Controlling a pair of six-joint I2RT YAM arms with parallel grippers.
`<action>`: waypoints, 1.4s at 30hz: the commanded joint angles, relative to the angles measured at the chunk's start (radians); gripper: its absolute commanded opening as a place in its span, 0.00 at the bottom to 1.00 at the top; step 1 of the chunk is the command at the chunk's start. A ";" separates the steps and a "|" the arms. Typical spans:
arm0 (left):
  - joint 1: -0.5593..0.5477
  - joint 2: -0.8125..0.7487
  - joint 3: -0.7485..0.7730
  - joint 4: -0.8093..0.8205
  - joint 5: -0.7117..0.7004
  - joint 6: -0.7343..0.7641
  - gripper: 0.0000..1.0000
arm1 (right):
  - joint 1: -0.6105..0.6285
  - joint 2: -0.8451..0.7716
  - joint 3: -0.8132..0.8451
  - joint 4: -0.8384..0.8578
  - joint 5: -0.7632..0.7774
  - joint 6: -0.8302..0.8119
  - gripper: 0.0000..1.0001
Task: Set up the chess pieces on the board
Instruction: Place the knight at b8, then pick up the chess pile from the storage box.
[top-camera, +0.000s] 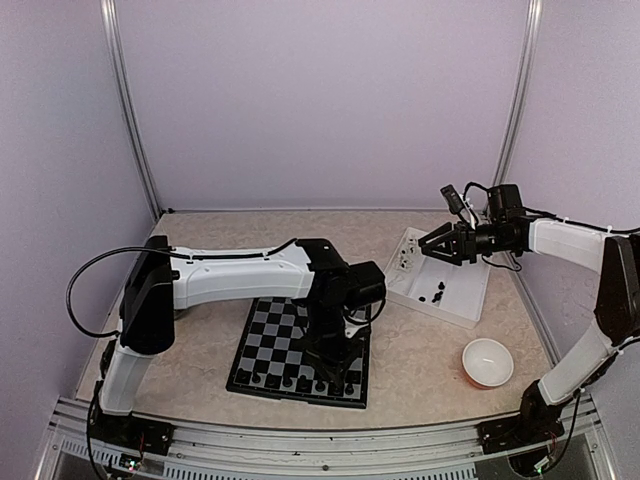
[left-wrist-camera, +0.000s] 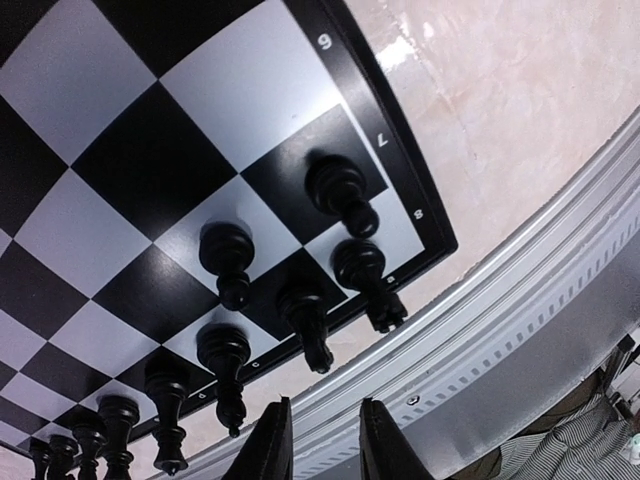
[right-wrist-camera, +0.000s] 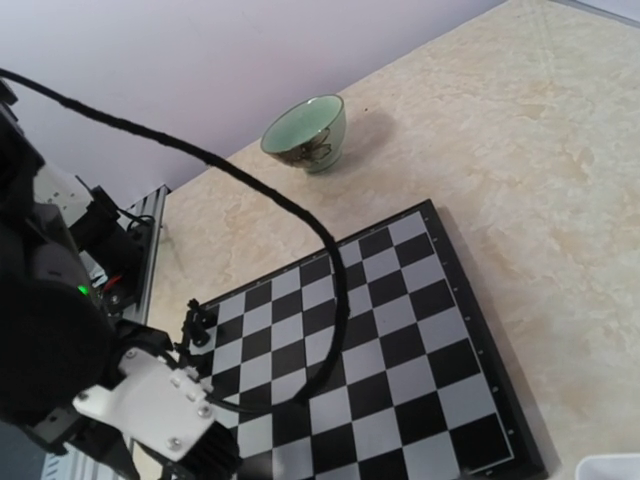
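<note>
Left claw (left-wrist-camera: 322, 408): hanging over the near right corner of the board (top-camera: 272, 335), pointing down, fingers (left-wrist-camera: 272, 445) standing slightly apart, pinching nothing
Right claw (top-camera: 430, 246): hovering above the far left part of the white tray (top-camera: 468, 300), well apart from the board, seeming spread, carrying nothing visible
Board: lying flat on the desk (top-camera: 420, 345) between the two arms, close to the front edge, partly covered by the left arm in the top view
Chess pieces (left-wrist-camera: 300, 308): standing upright in a line along the board's near row, two more standing on the second row by the edge numbers 7 and 8
Loose black pieces (top-camera: 432, 295): lying in the tray, near its middle
White pieces (top-camera: 403, 262): sitting in the tray's far left end, too small for telling their kind
Bowl (top-camera: 488, 362): resting on the desk right of the board, near the tray's near edge, touching neither
</note>
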 joint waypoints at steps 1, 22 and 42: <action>-0.003 -0.044 0.077 -0.029 0.003 0.013 0.25 | 0.004 -0.018 0.013 -0.034 0.005 -0.024 0.58; 0.054 -0.455 -0.233 0.748 -0.632 0.297 0.39 | 0.002 0.473 0.569 -0.394 1.032 -0.087 0.39; 0.114 -0.491 -0.393 0.832 -0.532 0.329 0.43 | 0.142 0.511 0.578 -0.834 1.136 -0.480 0.48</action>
